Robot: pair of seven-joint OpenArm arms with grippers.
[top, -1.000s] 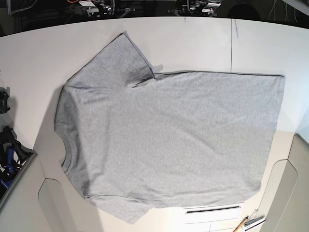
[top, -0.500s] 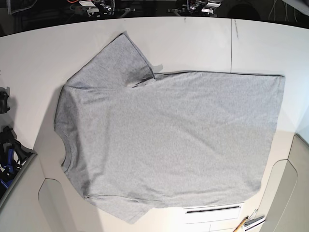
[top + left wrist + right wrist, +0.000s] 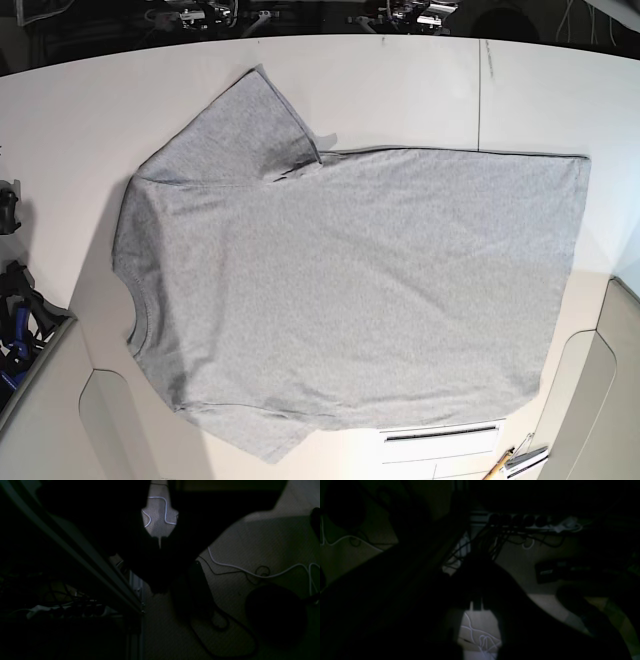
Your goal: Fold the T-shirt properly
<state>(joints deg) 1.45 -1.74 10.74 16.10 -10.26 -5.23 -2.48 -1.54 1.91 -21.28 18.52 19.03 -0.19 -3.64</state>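
My large heather-grey cotton T-shirt (image 3: pixel 340 290) lies spread flat, plain side up, on the white table (image 3: pixel 400 95), ready for folding, while both my claws hang closed and empty off the table.

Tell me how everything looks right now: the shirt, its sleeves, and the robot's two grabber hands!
T-shirt: spread flat on the table, unfolded, plain side up.
Far sleeve: spread out, small crease at the armpit.
Near sleeve: reaches the table's edge.
Left gripper: shut, empty, off the table.
Right gripper: shut, empty, off the table.
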